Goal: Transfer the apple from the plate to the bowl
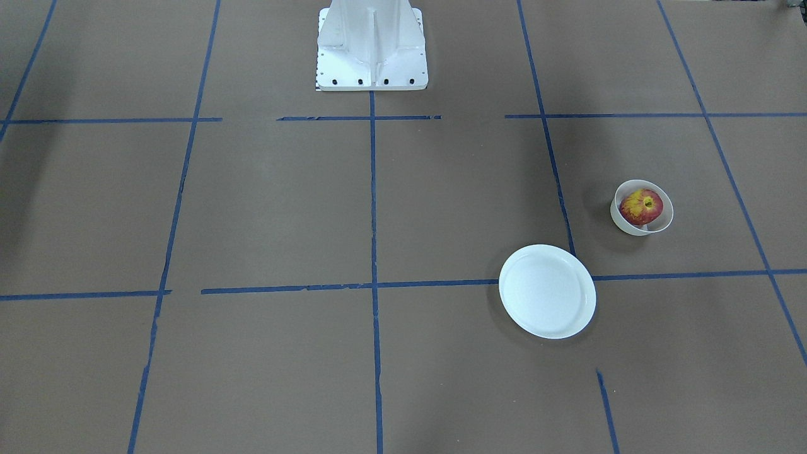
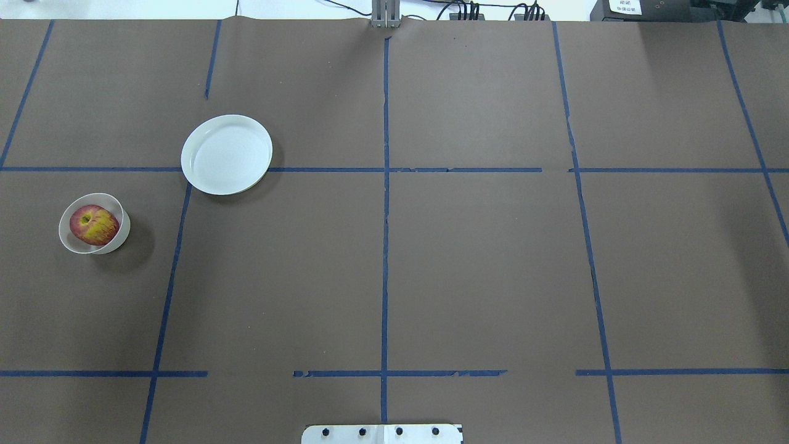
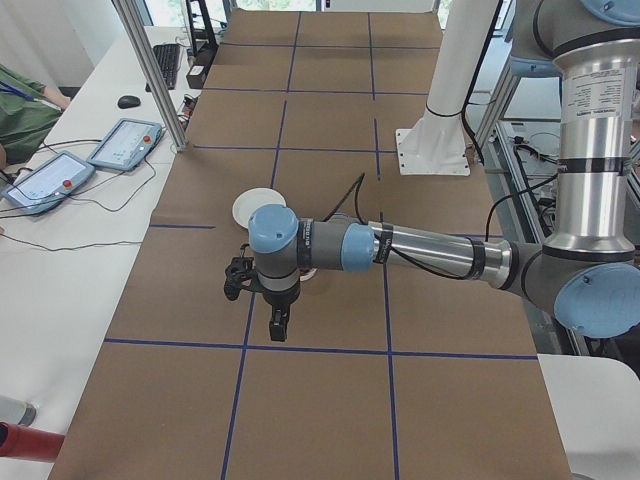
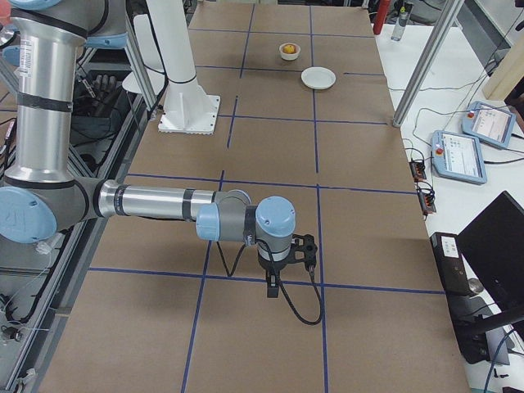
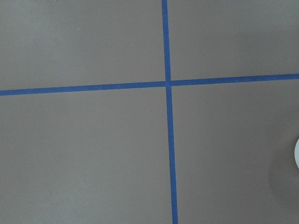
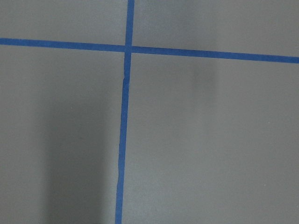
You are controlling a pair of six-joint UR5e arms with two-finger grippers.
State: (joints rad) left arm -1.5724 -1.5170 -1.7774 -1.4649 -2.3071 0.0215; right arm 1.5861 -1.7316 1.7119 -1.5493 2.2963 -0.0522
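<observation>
The red and yellow apple (image 1: 641, 207) lies inside the small cream-white bowl (image 1: 664, 221), stem dimple up; both also show in the overhead view, apple (image 2: 94, 225) and bowl (image 2: 69, 239). The flat white plate (image 1: 547, 291) is empty on the table beside the bowl, and also shows overhead (image 2: 226, 154). Neither gripper shows in the front, overhead or wrist views. My left gripper (image 3: 277, 328) hangs high above the table in the exterior left view. My right gripper (image 4: 273, 286) does the same in the exterior right view. I cannot tell whether either is open or shut.
The table is covered in brown paper with a grid of blue tape lines (image 2: 385, 246). The white robot pedestal (image 1: 371, 47) stands at the table's middle edge. Tablets and cables lie on the side bench (image 3: 60, 175). A white rim (image 5: 297, 154) peeks in at the left wrist view's right edge.
</observation>
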